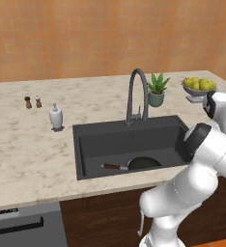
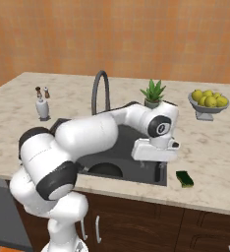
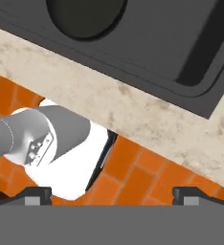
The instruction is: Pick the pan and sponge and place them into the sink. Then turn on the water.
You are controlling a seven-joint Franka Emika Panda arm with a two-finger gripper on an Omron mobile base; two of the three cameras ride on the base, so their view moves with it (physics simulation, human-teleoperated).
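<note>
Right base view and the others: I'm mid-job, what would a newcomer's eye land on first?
The big white arm, bent over the dark sink, its gripper above the basin's front right corner with jaws open and empty. Next, the black pan already in the basin near its front wall. Then the green sponge on the counter right of the sink, near the front edge.
</note>
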